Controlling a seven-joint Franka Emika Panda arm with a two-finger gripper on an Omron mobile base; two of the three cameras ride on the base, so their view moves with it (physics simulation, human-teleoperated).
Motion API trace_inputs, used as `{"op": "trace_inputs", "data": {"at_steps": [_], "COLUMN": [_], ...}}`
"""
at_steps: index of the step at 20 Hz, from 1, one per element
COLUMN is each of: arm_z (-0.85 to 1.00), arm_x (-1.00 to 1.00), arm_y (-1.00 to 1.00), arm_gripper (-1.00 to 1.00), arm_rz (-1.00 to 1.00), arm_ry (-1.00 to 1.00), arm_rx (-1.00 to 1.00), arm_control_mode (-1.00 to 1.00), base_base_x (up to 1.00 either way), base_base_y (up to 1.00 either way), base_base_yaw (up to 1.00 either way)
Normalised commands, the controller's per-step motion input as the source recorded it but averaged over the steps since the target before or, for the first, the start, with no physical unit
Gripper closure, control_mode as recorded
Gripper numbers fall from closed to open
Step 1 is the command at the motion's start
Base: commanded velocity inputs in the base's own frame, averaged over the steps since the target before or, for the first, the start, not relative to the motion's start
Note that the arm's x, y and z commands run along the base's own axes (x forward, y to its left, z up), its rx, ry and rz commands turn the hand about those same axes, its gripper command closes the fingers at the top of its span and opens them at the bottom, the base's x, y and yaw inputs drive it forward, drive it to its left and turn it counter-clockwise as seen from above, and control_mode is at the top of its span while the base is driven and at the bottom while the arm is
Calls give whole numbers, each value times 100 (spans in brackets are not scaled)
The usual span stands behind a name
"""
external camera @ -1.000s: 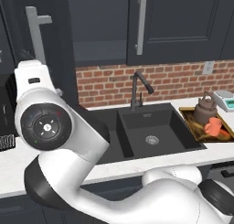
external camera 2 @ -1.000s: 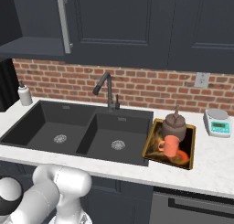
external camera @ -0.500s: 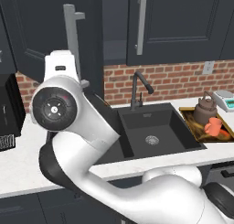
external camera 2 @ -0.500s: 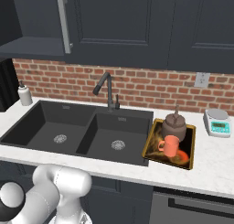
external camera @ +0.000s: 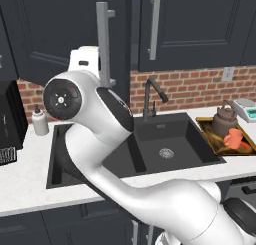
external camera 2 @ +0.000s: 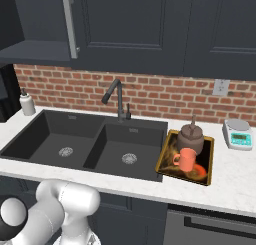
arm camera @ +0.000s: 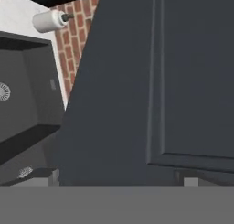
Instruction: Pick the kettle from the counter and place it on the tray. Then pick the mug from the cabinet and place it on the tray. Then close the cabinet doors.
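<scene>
The kettle and the orange mug both sit on the golden-brown tray, on the counter right of the sink. They show again as kettle and mug. The cabinet's right door is shut. Its left door stands partly swung out, with its bar handle beside my white wrist. My gripper is open and empty, right up against a door panel.
A black double sink with a faucet lies below the cabinet. A white soap bottle and a black appliance stand on the left. A white scale sits beyond the tray. My arm spans the left sink basin.
In the left base view the left door's handle has swung well to the right, toward the right door, with my arm following it. Kettle, mug and tray have stayed put.
</scene>
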Motion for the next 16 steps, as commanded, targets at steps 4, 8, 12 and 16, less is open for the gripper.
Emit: {"op": "trace_inputs", "data": {"at_steps": [4,8,12,16], "arm_z": [0,0,0,-4], "arm_x": [69,81,88,92], "arm_y": [-43,-41,-34,-34], "arm_gripper": [-100,-100,-100,-100], "arm_rz": [-13,-7,0,0], "arm_ry": [0,0,0,0], "arm_rx": [0,0,0,0], "arm_control_mode": [-100,-100,-100,-100], "base_base_x": [0,0,0,0], "base_base_y": [0,0,0,0], "base_base_yaw": [0,0,0,0]}}
